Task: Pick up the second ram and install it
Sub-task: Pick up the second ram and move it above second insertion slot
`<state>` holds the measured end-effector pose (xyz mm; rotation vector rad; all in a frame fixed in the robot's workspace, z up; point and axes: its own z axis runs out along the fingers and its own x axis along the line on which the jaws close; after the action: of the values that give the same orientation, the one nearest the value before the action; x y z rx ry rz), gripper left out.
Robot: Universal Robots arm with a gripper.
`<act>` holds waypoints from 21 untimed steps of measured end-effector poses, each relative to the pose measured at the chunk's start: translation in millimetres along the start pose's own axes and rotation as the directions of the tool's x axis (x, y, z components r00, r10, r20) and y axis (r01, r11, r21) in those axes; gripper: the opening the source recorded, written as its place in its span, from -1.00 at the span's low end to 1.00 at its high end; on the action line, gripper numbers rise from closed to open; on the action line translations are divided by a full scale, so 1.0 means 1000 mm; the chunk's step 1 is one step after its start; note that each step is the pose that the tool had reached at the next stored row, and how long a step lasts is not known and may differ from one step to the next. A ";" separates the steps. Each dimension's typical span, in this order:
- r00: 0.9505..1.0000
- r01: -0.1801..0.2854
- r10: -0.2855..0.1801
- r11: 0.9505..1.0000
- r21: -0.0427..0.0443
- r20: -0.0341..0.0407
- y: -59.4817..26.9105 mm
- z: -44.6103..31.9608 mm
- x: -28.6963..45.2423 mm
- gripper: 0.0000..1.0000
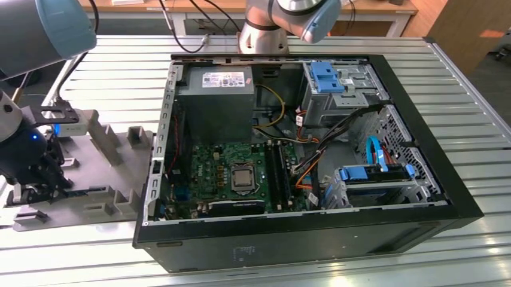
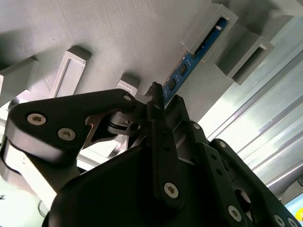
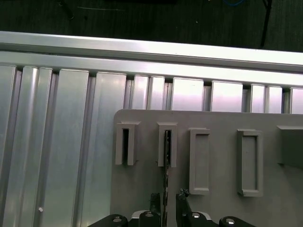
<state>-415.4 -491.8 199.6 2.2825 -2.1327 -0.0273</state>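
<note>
The second ram (image 3: 166,163) is a thin dark stick standing on edge in a slot of the grey holder plate (image 3: 218,127). In the second wrist view its blue-green face with black chips (image 2: 193,57) runs out of a grey holder block. My gripper (image 3: 168,199) sits over the ram's near end, one black finger (image 3: 155,201) on either side, with a small gap showing on one side, so it is open around the stick. In the exterior view the gripper (image 1: 36,179) hangs over the holder plate (image 1: 104,185), on the exterior view's left, beside the computer case.
The open black computer case (image 1: 303,233) lies on the slatted metal table (image 1: 88,72), with the green motherboard (image 1: 219,173) and its long black slots (image 1: 276,173) inside. Cables, a power supply (image 1: 214,101) and blue drive brackets crowd the case. Other empty holder slots (image 3: 200,161) stand beside the ram.
</note>
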 end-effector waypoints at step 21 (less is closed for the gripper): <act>1.000 0.000 0.000 1.000 0.000 0.000 -0.0003 0.0000 0.0000 -0.77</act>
<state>-415.2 -491.8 199.6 2.2825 -2.1326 -0.0273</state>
